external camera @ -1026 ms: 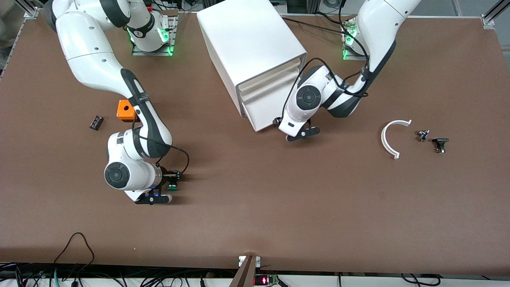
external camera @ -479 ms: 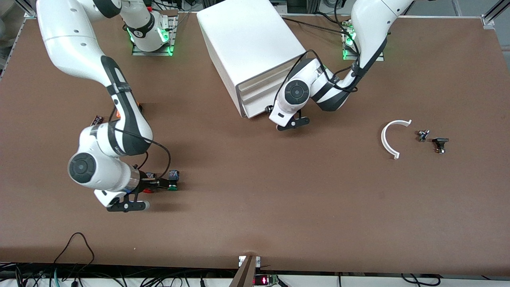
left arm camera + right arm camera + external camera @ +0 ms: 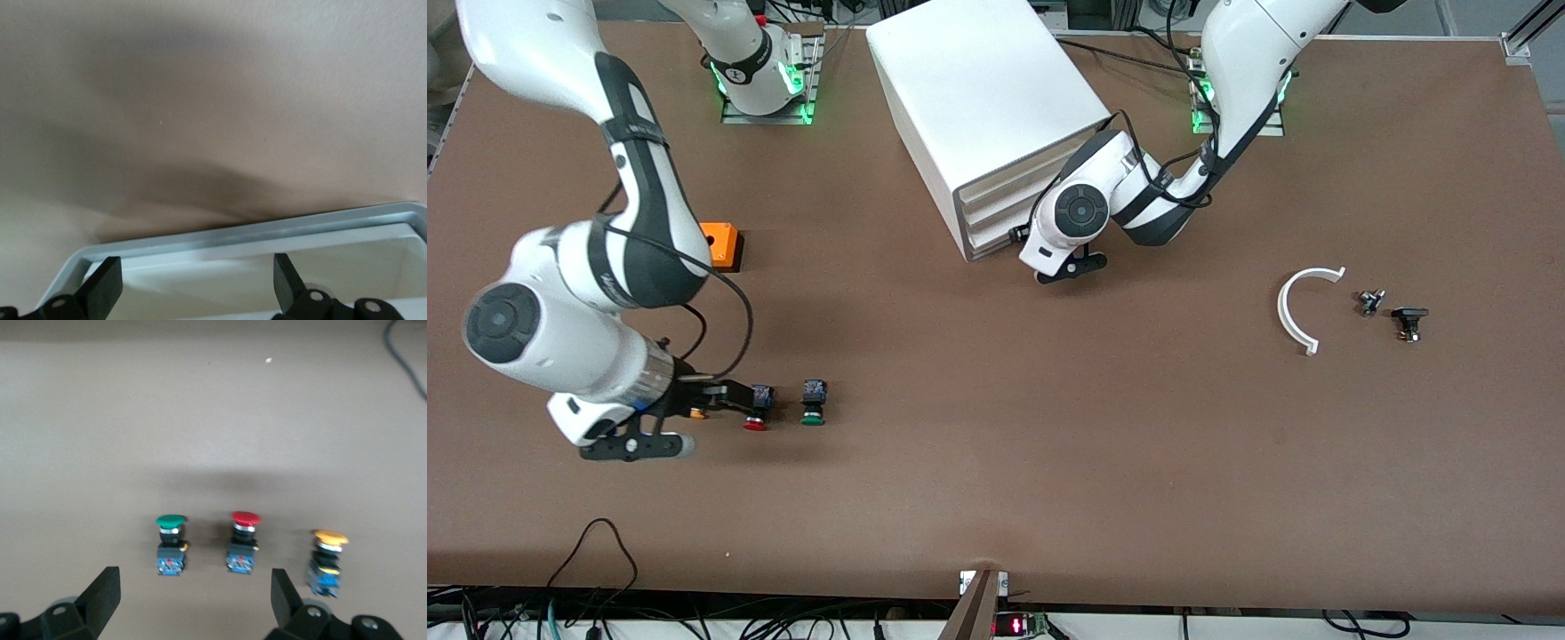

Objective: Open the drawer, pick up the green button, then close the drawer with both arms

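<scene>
While the button lies on the table, well apart from the cabinet and nearer the front camera, the drawer looks nearly flush with the cabinet's front frame. The left gripper sits low at the cabinet's front, fingers spread on either side of the drawer edge. The right gripper hangs fingers apart over the table beside the button, which stands in a row with a red-capped button and a yellow-capped one. Closing appears to be the step in hand; next, I judge, the left arm needs only a last short push, then to back off.
</scene>
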Controlling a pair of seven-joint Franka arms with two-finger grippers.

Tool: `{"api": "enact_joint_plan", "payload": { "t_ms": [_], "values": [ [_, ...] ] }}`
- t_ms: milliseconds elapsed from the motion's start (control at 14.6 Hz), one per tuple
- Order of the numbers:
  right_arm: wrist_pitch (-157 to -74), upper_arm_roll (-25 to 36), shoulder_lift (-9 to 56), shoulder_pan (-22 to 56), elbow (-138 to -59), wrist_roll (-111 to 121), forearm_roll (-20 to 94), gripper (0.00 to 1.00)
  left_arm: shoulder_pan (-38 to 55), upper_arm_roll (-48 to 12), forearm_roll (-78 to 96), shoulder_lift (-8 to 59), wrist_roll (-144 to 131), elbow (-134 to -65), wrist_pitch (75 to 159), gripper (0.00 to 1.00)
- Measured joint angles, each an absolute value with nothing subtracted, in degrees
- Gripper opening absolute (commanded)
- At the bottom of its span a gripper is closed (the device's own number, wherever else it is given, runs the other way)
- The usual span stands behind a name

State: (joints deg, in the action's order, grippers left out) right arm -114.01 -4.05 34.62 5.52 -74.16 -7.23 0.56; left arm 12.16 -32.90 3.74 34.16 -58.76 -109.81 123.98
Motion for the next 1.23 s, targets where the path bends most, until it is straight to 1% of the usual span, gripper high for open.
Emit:
{"api": "enact_joint_plan", "payload": {
  "t_ms": [410, 615, 752, 957, 1231],
  "values": [
    [-113.57, -4.05, 22.09, 0.5, -85.58, -5.84, 0.34, 1.0, 11.99, -33.94, 6.36, 34.3, -59.14, -109.8, 122.37, 1.0],
    [-113.33, -4.35, 16.36, -0.1, -90.62, -5.75, 0.23, 1.0, 11.82, -33.93, 6.92, 34.34, -59.1, -109.77, 122.23, 1.0],
    [-111.35, -4.55, 13.25, -0.09, -92.12, -5.75, 0.18, 1.0, 11.68, -33.92, 6.92, 34.34, -59.01, -109.21, 120.97, 1.0],
    [-107.86, -4.6, 9.2, -0.11, -92.8, -5.8, 0.17, 1.0, 10.55, -33.91, 6.55, 34.22, -57.56, -106.2, 116.48, 1.0],
    [-104.02, -4.57, 6.13, -0.2, -93.09, -7.37, 0.17, 1.0, 6.49, -33.97, 0.53, 33.57, -53.58, -101.98, 111.13, 1.0]
  ]
}}
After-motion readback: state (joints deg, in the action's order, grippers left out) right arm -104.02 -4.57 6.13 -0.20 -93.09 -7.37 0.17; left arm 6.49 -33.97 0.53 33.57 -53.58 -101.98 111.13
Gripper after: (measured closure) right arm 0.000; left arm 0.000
